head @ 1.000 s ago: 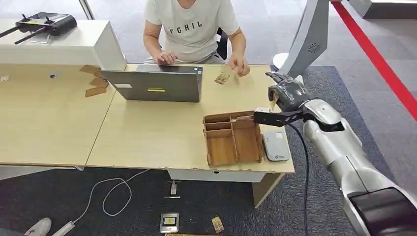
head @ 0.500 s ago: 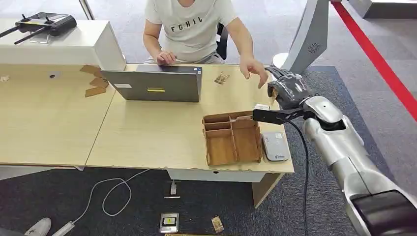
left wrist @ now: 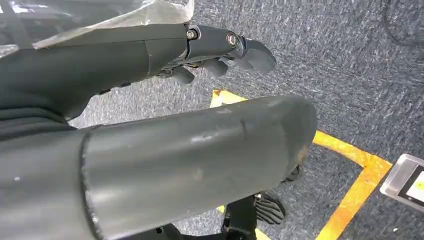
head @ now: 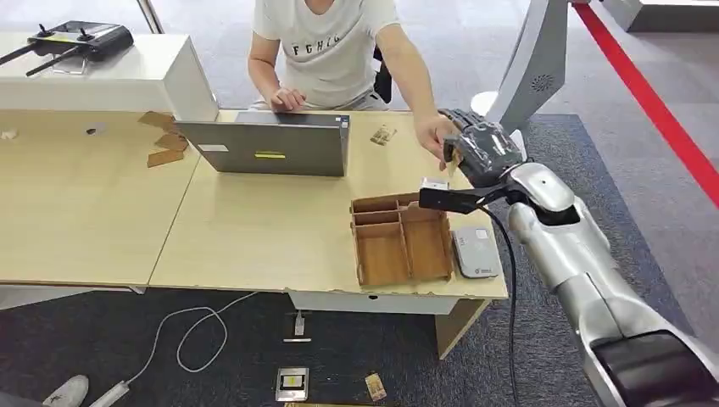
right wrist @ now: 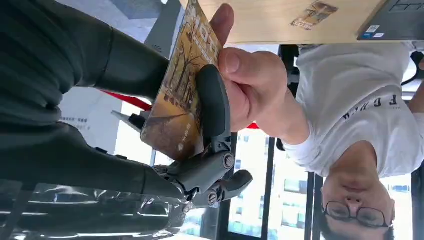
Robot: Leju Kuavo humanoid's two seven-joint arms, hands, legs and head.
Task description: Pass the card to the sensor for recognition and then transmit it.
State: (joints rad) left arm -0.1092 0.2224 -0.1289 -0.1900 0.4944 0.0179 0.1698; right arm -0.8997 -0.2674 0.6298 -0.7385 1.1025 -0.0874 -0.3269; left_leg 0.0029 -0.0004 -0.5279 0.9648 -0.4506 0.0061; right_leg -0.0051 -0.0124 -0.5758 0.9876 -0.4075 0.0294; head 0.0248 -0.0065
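Near the far right corner of the table [head: 254, 229], the right hand [head: 479, 153] holds the card [right wrist: 182, 95] up while a person's hand [head: 439, 136] meets it. From the right wrist view, a dark finger [right wrist: 212, 107] presses across the card's printed face, a brownish picture with pale lettering too small to read, and the person's thumb and fingers pinch its other end; the head view shows just a sliver of the card between the two hands. The person's white shirt [head: 331, 42] carries letters reading roughly "FGHIL". At the table's right edge lies the grey sensor [head: 475, 252], beside a wooden compartment tray [head: 400, 239]. A grey laptop [head: 267, 146] with a yellow label stands at the far edge. By the left wrist view, the left hand [left wrist: 220, 52] hangs over dark carpet with yellow tape, fingers loosely curled on nothing.
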